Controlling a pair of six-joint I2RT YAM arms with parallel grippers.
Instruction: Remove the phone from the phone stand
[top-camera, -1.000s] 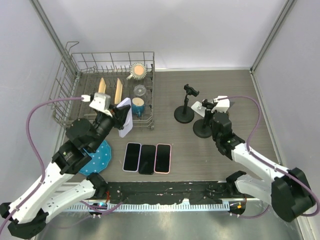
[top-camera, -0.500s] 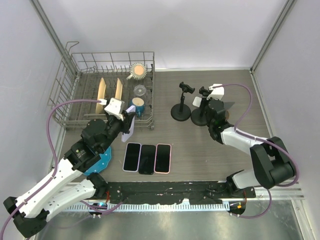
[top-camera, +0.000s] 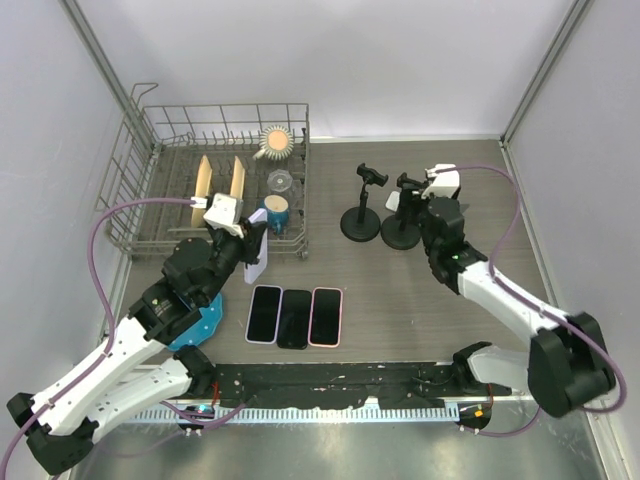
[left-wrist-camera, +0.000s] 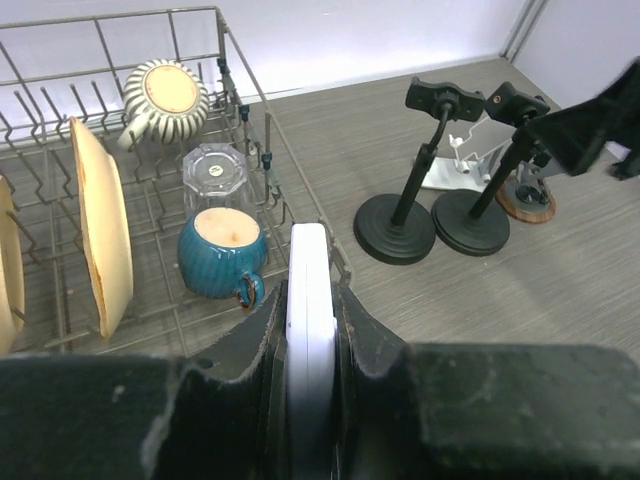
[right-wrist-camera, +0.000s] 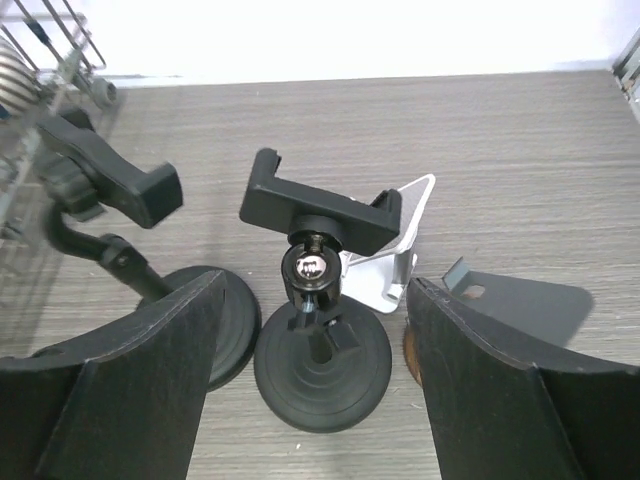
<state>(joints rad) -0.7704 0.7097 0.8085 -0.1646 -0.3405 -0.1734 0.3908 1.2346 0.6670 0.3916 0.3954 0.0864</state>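
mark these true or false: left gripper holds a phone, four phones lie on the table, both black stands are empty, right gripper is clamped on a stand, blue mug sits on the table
1. The left gripper is shut on a pale white phone held edge-up. True.
2. Four phones lie flat on the grey wood-grain table. False: there are three flat phones, side by side.
3. Both black round-based phone stands have empty clamps. True.
4. The right gripper is clamped on a stand. False: its jaws are wide open, with one finger on each side of the nearer stand and clear of it.
5. The blue ceramic mug sits on the table. False: it is inside the wire dish rack.
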